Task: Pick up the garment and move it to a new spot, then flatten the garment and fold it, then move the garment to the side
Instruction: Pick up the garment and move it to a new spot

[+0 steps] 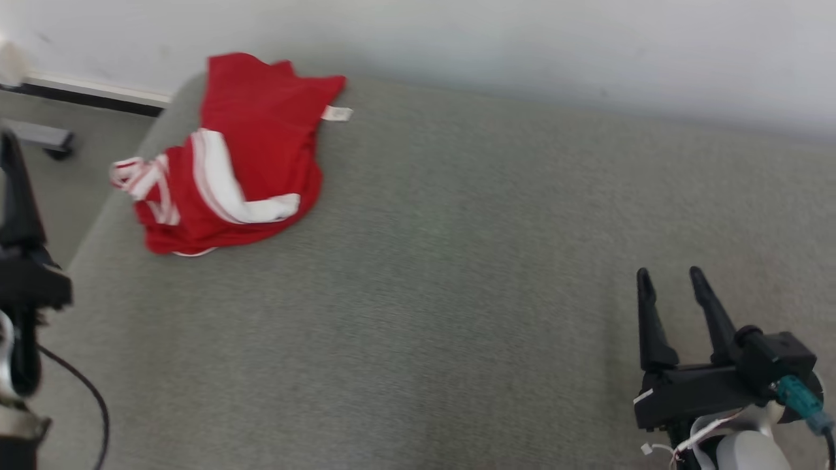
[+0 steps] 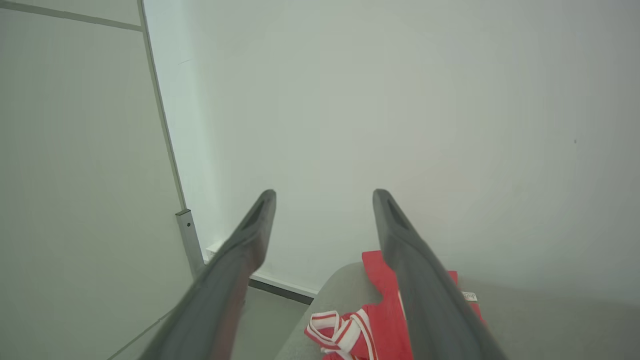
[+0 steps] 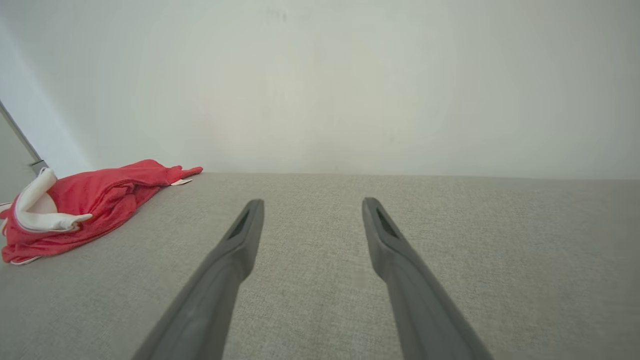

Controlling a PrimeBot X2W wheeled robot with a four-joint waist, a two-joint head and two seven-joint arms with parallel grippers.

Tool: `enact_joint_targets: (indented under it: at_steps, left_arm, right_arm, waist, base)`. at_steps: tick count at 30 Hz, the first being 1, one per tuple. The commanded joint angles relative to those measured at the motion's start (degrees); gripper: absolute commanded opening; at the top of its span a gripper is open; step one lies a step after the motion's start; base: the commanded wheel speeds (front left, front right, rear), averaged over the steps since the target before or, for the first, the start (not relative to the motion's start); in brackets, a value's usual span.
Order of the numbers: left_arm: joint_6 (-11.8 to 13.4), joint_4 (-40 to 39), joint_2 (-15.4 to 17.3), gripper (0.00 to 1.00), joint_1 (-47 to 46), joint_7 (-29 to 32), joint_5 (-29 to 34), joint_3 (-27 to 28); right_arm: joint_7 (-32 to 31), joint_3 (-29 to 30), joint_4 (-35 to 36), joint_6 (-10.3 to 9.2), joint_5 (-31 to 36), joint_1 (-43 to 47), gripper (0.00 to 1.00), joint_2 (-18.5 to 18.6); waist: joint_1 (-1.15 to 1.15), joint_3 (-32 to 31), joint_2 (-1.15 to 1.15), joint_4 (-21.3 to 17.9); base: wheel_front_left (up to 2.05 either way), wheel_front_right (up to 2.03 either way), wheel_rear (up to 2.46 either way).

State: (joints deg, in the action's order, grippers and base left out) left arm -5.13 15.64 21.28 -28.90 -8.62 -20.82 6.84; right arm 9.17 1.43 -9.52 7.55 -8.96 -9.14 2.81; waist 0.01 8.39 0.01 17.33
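Note:
The garment (image 1: 241,156) is red with white stripes and lies crumpled at the far left corner of a grey upholstered surface (image 1: 457,261). A white tag sticks out at its far edge. My left gripper (image 2: 324,195) is open and held above the surface's left edge, short of the garment (image 2: 385,315); one of its dark fingers (image 1: 16,196) shows at the head view's left border. My right gripper (image 1: 671,277) stands open and empty over the near right of the surface. In the right wrist view its open gripper (image 3: 312,204) points at the wall, with the garment (image 3: 95,200) far off to the left.
A pale wall (image 1: 522,46) runs behind the surface. Left of the surface's edge lies the floor (image 1: 59,189), with a dark-and-white baseboard (image 1: 98,94) and a grey wheeled foot (image 1: 46,138). A black cable (image 1: 91,398) hangs by my left arm.

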Motion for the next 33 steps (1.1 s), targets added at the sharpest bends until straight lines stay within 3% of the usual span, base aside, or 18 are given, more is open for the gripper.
enact_joint_targets:
  at_steps: [1, 7, 12, 17, 27, 31, 33]
  left_arm:
    - [-0.31, 0.43, 0.41, 1.0, -1.81, 0.13, -0.13, -0.03]
    - [-1.08, 6.45, 4.99, 1.0, -10.78, 3.78, -1.97, 0.18]
    - [-1.7, 12.04, 7.06, 1.0, -14.56, 7.35, -2.69, -1.57]
    - [-1.84, 17.51, 7.76, 1.0, -16.62, 12.17, -4.25, -3.06]
    - [-1.07, 25.56, 7.24, 1.0, -15.47, 28.56, -7.48, -4.78]
    - [-0.84, 25.82, 7.55, 1.0, -14.98, 29.69, -8.01, -4.83]
    - [-0.23, 25.59, 7.56, 0.0, -14.48, 28.78, -7.99, -4.54]
  right_arm:
    - [0.36, 0.45, 0.57, -0.12, 0.67, -0.5, 1.0, 0.11]
    - [1.0, 1.97, 2.29, -0.12, 0.49, -2.1, 1.0, 0.09]
    - [1.49, 1.9, 2.39, -0.12, 0.15, -2.85, 1.0, 0.09]
    - [1.75, 2.19, 1.97, -0.12, 0.23, -3.38, 1.0, 0.1]
    - [2.25, 1.81, 1.06, -0.12, 0.01, -3.85, 1.0, 0.12]
    - [2.38, 1.41, 0.93, -0.12, -0.18, -3.76, 1.0, 0.1]
    - [2.45, 1.43, 0.76, -0.12, -0.12, -3.51, 1.0, 0.12]
  waist:
    - [-0.01, 8.24, -0.01, -8.58]
    - [-0.01, 12.52, -0.01, -13.67]
    - [-0.01, 14.32, -0.01, -15.2]
    - [-0.01, 14.62, -0.01, -15.46]
    - [-0.01, 13.13, -0.01, -15.75]
    - [-0.01, 12.67, -0.01, -16.22]
    - [-0.01, 12.27, -0.01, -16.44]
  base:
    - [0.0, 0.0, 0.0]
    - [0.0, 0.0, 0.0]
    - [0.0, 0.0, 0.0]
    - [0.0, 0.0, 0.0]
    - [0.0, 0.0, 0.0]
    - [0.0, 0.0, 0.0]
    - [0.0, 0.0, 0.0]
